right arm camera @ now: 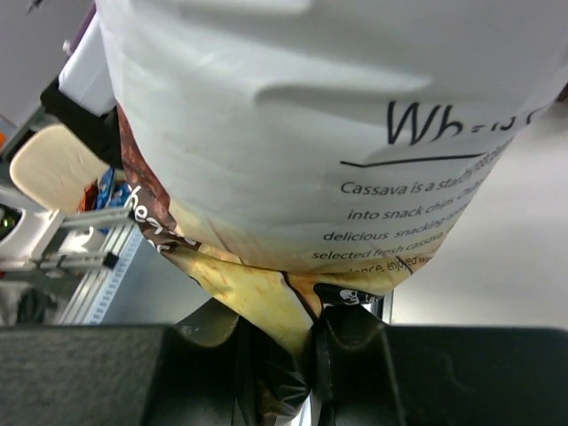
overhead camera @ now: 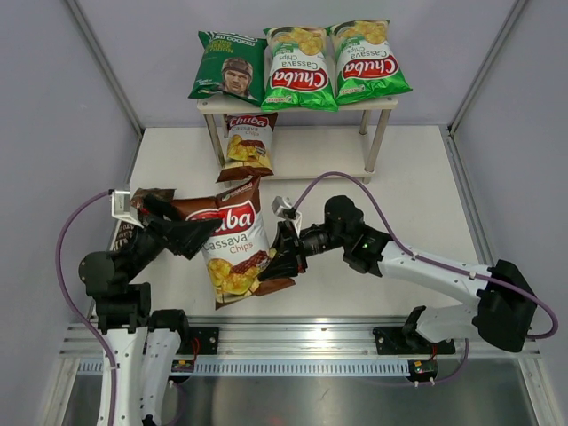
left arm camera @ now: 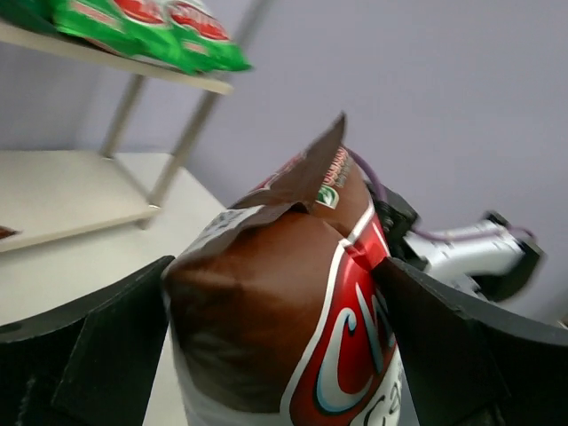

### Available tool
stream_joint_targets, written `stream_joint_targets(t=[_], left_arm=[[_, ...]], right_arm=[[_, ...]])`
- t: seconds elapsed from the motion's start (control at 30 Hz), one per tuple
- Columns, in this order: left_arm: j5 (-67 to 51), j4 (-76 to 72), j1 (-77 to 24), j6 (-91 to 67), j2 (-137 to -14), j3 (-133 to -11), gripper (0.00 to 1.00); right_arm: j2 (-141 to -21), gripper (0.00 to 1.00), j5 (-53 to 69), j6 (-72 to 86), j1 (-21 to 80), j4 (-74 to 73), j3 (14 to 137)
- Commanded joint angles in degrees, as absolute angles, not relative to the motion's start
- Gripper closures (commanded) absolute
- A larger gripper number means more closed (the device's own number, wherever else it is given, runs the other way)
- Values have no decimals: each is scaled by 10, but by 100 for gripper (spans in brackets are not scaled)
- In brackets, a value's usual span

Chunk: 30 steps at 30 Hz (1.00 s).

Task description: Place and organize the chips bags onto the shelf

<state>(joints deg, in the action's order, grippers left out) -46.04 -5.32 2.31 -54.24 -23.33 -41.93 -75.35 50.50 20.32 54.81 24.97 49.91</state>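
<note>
Brown-and-white glossy Chuba bag (overhead camera: 232, 253) mid-frame, held by right gripper, left gripper (overhead camera: 182, 235) open around it. Four bags (overhead camera: 300, 69) sit on cream two-tier shelf (overhead camera: 324, 153); dark bag (overhead camera: 122, 235) lower left. Left wrist: fingers (left arm camera: 98, 355) wide, open around bag top. Right wrist: fingers (right arm camera: 364, 373) pinch bottom seam. Probably two left to shelve.

Three green bags (overhead camera: 300, 67) lie atop the shelf (overhead camera: 355, 104), a brown bag (overhead camera: 248, 145) leans below, and a brown-and-white bag (overhead camera: 232, 248) is held up nearer.

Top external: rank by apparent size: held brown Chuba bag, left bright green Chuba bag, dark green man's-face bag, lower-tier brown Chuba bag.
1. held brown Chuba bag, likely nearer camera.
2. left bright green Chuba bag and dark green man's-face bag: too alike to rank.
3. lower-tier brown Chuba bag, partly hidden by top board.
</note>
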Motion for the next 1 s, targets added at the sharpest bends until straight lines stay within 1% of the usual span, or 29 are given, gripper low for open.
stream_joint_targets(t=[0.0,0.07,0.27,0.37,0.4,0.43,0.47,0.5,0.53,0.57,0.6,0.67,0.7,0.73,0.77,0.8,0.83,0.93,0.97], left_arm=[[-642,-292,22,-627,-217,-367,1],[-645,-324,20,-639,-208,-355,1],[-668,-345,4,-652,-208,-352,1],[-671,-297,4,-611,-210,-361,20],[-670,-251,4,-594,-213,-373,37],[-669,-230,4,-579,-215,-377,44],[-666,-213,4,-558,-214,-381,49],[-663,-193,4,-550,-214,-386,57],[-658,-187,4,-546,-210,-388,59],[-649,-177,4,-530,-206,-390,63],[-617,-138,4,-519,-202,-396,72],[-576,-110,4,-509,-187,-410,80],[-524,-92,4,-513,-182,-413,82],[-500,-92,4,-525,-178,-410,93],[-480,-99,4,-557,-168,-405,98],[-452,-118,4,-572,-162,-403,100],[-436,-126,4,-590,-157,-399,100],[-383,-173,4,-650,-138,-375,100],[-373,-183,4,-670,-136,-369,100]], right_arm=[[-712,88,562,112,539,126,542],[-701,88,570,85,536,72,554],[-674,87,597,77,526,36,558],[-679,86,612,75,526,8,582],[-680,86,613,73,526,4,585],[-680,85,609,68,526,-15,591],[-680,84,601,55,526,-31,598],[-678,83,598,54,526,-33,599],[-676,80,591,52,526,-33,597],[-673,76,583,52,525,-33,596],[-669,73,576,52,524,-32,592],[-661,51,551,47,524,-24,578],[-650,47,535,54,524,-12,570],[-641,36,520,61,523,-7,559],[-634,19,490,64,523,16,546],[-619,3,467,69,524,19,541],[-614,0,447,76,523,24,537],[-588,0,343,121,523,43,522],[-582,1,284,147,522,51,514]])
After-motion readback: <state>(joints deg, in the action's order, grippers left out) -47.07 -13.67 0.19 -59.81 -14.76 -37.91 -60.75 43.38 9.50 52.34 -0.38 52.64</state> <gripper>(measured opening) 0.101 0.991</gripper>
